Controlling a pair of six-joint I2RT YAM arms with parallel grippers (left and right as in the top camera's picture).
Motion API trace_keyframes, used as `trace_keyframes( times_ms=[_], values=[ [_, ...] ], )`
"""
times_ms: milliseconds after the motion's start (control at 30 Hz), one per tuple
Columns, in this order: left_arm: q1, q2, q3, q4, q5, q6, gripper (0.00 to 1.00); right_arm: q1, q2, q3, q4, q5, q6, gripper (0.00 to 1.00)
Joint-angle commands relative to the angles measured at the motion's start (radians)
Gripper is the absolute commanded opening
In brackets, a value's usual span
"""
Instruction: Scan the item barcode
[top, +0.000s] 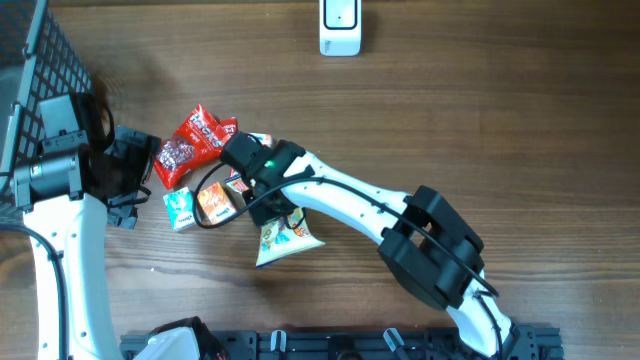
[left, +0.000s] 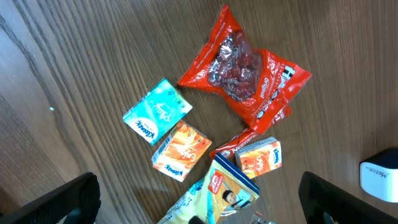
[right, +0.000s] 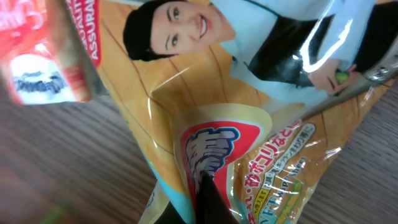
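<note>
Glossy yellow-and-blue plastic cleaning-wipes bag, smiling man printed | just beside orange tissue packet on wooden surface | long axis down-frame overhead, top end pinched | right tool clenched on bag | left tool released

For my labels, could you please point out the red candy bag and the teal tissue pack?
red candy bag (left: 239, 68), left wrist view, middle, over the candies
teal tissue pack (left: 157, 111), left wrist view, middle of its top face

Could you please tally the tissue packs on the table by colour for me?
Teal tissue pack: 1
Orange tissue packs: 2
Total: 3
</note>
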Motion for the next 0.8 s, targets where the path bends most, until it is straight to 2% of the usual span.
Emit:
trace_keyframes(
  times_ms=[0, 133, 233, 300, 433, 533, 667, 767],
  values=[
    [0.005, 0.002, 0.003, -0.003, -0.014, 0.016, 1.00, -0.051, -0.002, -0.005, 0.024, -0.207, -0.109, 0.04],
    [0.005, 0.002, 0.003, -0.003, -0.014, 0.016, 1.00, -0.154, -0.056, -0.005, 0.020, -0.415, -0.204, 0.04],
    [0.005, 0.002, 0.003, -0.003, -0.014, 0.016, 1.00, -0.266, -0.105, -0.005, 0.002, -0.658, -0.319, 0.04],
    [0.005, 0.002, 0.003, -0.003, -0.014, 0.016, 1.00, -0.372, -0.131, -0.005, -0.018, -0.875, -0.446, 0.04],
    [0.005, 0.002, 0.003, -0.003, -0.014, 0.016, 1.00, -0.505, -0.117, -0.026, -0.050, -1.038, -0.570, 0.04],
    [0.005, 0.002, 0.003, -0.003, -0.014, 0.016, 1.00, -0.587, -0.099, -0.115, -0.021, -1.228, -0.658, 0.04],
    [0.005, 0.002, 0.003, -0.003, -0.014, 0.015, 1.00, -0.662, -0.077, -0.311, 0.188, -1.470, -0.621, 0.04],
    [0.005, 0.002, 0.003, 0.001, -0.014, 0.015, 1.00, -0.688, -0.056, -0.455, 0.420, -1.487, -0.454, 0.04]
  ],
)
